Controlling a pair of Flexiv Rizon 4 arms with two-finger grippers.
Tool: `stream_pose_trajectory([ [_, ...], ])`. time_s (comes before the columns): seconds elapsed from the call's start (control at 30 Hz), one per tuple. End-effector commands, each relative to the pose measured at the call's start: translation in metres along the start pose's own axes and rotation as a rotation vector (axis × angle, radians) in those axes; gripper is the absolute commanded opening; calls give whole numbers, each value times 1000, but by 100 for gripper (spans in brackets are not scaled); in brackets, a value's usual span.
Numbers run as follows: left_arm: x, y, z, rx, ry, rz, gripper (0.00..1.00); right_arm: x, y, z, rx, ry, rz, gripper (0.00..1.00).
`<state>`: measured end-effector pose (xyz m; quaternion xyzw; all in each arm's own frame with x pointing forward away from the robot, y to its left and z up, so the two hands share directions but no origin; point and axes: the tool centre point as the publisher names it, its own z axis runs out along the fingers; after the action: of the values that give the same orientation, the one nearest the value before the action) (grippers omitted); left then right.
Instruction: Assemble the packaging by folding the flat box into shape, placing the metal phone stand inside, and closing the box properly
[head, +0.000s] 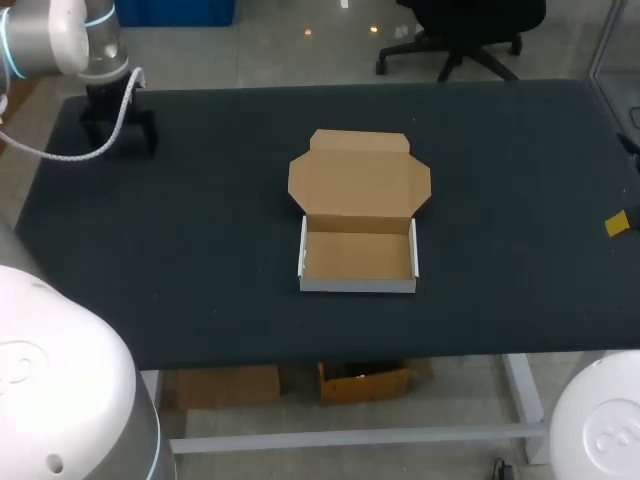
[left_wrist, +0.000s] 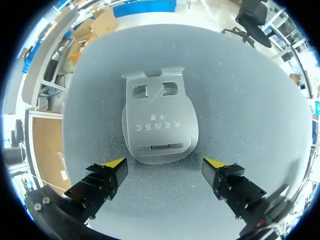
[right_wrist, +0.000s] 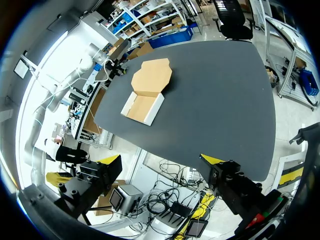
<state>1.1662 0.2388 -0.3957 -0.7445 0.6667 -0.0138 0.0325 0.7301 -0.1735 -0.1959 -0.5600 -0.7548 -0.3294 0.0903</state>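
The cardboard box (head: 358, 213) sits mid-table, its tray folded up with white outer walls and its brown lid lying open and flat behind it. It also shows far ahead in the right wrist view as the box (right_wrist: 147, 92). The grey metal phone stand (left_wrist: 160, 122) lies flat on the dark mat just ahead of my left gripper (left_wrist: 165, 167), whose fingers stand open on either side and apart from it. In the head view my left gripper (head: 118, 130) hovers at the far left corner and hides the stand. My right gripper (right_wrist: 162, 160) is open and empty, raised above the table's right part.
The dark table (head: 200, 250) holds only the box and the stand. One yellow fingertip (head: 617, 223) of my right arm shows at the right edge. Wide bare mat lies between the stand's corner and the box.
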Motion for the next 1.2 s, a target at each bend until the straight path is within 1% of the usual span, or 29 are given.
stream_pose_trajectory([
  [0.03,1,-8,2,-14,-3,0,100,0,0,-1,1,2,-1,100],
  [0.73,-3,-28,3,-15,2,-18,100,0,0,-1,1,2,-1,100],
  [1.2,-9,-38,3,-15,-3,-31,100,0,0,-1,1,2,-1,100],
])
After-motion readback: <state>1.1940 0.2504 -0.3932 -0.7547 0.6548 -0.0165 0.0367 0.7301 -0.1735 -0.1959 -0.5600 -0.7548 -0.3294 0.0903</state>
